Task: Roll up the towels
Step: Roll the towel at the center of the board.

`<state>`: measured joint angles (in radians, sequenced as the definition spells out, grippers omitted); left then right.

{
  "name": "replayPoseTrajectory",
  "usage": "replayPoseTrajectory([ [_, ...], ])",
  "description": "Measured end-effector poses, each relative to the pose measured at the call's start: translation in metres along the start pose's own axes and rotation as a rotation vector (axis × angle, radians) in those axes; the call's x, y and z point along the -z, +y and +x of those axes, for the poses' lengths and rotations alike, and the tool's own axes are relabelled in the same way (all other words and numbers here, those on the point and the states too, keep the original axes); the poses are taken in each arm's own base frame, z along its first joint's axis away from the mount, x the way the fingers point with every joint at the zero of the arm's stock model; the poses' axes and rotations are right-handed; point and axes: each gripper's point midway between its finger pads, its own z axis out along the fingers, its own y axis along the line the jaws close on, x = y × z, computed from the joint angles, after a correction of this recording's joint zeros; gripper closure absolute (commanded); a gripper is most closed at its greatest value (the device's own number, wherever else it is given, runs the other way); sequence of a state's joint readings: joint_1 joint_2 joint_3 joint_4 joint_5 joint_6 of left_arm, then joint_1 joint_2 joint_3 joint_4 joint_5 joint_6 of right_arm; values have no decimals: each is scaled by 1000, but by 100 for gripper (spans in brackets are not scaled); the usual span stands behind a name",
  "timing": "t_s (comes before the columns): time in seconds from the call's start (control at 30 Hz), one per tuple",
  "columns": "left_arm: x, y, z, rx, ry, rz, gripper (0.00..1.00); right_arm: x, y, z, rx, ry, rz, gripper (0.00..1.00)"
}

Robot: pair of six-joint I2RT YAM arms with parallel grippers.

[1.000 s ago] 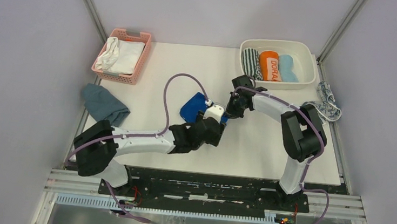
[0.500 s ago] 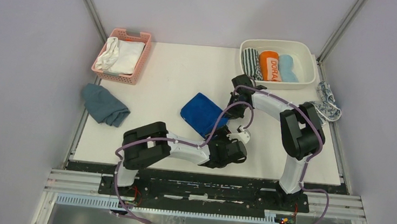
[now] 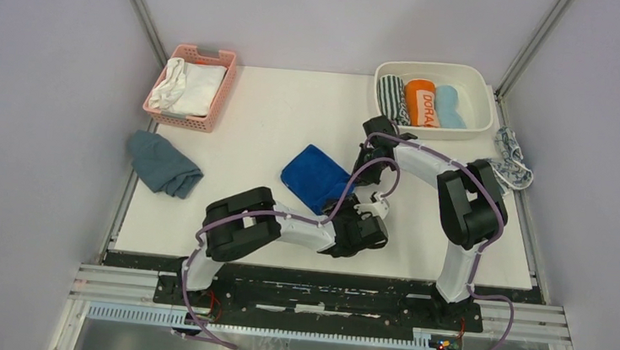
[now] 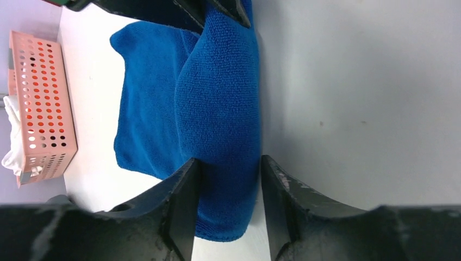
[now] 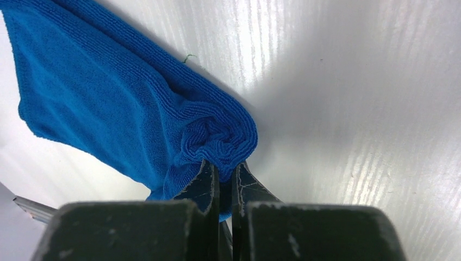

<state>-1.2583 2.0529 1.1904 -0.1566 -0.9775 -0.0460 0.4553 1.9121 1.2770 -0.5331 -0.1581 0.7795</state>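
Seen from above, a pink basket [image 3: 217, 99] of white cloths [image 3: 186, 86] sits at the far left corner of a white table [image 3: 270, 112]. A teal-grey cloth [image 3: 163, 165] lies crumpled in front of it at the table's left edge.

Near the table's middle lies the royal blue towel [image 3: 315, 175], partly rolled along its right side. The left gripper [image 4: 228, 163] reaches in from the near side. Its fingers stand apart, one on each side of the roll's near end, and the towel stretches away from them. The right gripper [image 5: 223, 166] is at the roll's far end, its fingers pressed almost together and pinching the coiled cloth.

At the far right corner, a white tub [image 3: 480, 80] holds a rolled light blue towel [image 3: 449, 108] beside two other rolls. The patterned towel [image 3: 511, 159] lies bunched at the right edge.
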Motion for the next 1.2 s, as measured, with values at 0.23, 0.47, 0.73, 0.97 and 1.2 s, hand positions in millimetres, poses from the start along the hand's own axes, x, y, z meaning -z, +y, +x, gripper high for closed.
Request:
replayPoseTrajectory([
  [0.23, -15, 12, 16, 15, 56, 16, 77, -3, 14, -1, 14, 1, -88, 90],
  [0.47, -10, 16, 12, 179, 53, 248, 97, 12, 15, -1, -6, -36, -226, 63],
  [0.73, -14, 26, -1, 606, 75, 641, 97, 33, 17, -15, -38, -122, -400, 46],
  [0.97, -15, 29, -2, 901, 133, 892, 97, 30, 23, -12, -55, -144, -484, 43],
  [1.2, -14, 24, -4, 1118, 177, 1081, 97, 19, 23, -14, -74, -140, -489, 40],
])
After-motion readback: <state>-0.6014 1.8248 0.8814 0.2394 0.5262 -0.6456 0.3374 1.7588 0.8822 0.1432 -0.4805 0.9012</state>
